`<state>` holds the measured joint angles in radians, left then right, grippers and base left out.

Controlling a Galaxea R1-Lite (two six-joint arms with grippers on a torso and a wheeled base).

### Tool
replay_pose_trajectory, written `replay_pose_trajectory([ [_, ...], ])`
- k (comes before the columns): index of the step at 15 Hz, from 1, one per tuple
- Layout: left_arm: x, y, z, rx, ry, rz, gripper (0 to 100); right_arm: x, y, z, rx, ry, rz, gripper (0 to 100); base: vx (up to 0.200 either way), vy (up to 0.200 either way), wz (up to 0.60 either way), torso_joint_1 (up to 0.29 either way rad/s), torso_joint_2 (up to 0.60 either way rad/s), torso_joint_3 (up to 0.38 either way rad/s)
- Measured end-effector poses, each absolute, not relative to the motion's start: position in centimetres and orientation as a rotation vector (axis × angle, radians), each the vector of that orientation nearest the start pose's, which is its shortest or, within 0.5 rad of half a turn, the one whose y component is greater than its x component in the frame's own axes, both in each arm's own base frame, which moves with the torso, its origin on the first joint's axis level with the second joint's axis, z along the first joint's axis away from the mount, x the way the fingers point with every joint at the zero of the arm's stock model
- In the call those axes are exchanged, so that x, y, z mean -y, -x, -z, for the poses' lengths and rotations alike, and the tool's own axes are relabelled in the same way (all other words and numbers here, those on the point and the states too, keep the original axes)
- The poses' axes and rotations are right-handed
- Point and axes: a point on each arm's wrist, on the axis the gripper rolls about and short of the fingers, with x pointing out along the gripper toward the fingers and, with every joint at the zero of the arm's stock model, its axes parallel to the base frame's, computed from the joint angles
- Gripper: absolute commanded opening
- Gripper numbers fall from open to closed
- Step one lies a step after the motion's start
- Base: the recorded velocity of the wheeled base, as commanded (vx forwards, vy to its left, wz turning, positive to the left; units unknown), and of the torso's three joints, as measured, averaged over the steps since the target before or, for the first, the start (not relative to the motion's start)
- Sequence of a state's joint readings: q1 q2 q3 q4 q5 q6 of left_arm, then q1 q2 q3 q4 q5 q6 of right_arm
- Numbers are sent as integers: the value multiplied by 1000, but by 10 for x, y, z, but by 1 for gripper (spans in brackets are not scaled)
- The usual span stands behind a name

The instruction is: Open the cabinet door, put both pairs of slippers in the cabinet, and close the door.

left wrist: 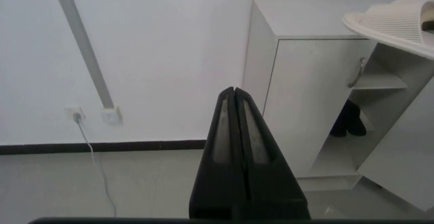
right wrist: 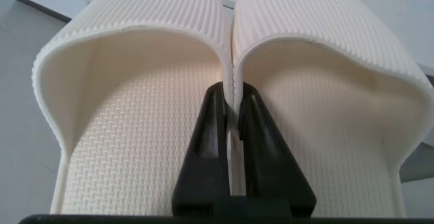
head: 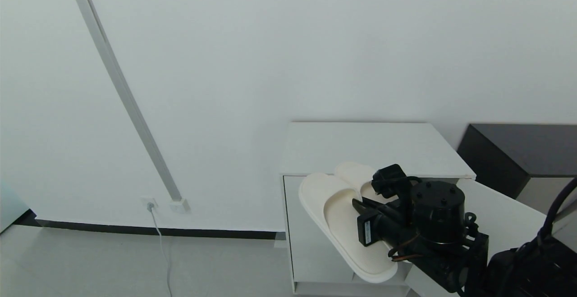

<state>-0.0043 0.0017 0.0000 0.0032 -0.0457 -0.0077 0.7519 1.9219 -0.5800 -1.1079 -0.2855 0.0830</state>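
Before open cabinet (left wrist: 308, 95), right fingers (right wrist: 207, 142) pinch both slippers (right wrist: 135, 115) together.

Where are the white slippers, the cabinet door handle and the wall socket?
white slippers (right wrist: 135, 41), right wrist view, ribbed upper of one slipper.
cabinet door handle (left wrist: 353, 73), left wrist view, middle of the metal bar.
wall socket (head: 149, 204), head view, faceplate with the plug.

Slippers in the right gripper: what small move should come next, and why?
Probably lower the slippers toward the cabinet opening. The right gripper is shut on both slippers' inner edges, the door stands open, and the pair hangs near the cabinet's top, above the inner shelf.
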Motion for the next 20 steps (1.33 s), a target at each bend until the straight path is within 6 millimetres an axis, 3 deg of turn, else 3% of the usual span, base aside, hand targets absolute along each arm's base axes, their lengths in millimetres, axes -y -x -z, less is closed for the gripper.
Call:
replay_pose_trajectory([
  [7,1,23,-75,-5,7,49,0,-209,-235,-102,-231,43,-450,0,0,0,0,0,0,0],
  [20,1,23,-75,-5,6,47,0,-205,-238,-98,-229,41,-434,0,0,-200,0,3,1,2],
])
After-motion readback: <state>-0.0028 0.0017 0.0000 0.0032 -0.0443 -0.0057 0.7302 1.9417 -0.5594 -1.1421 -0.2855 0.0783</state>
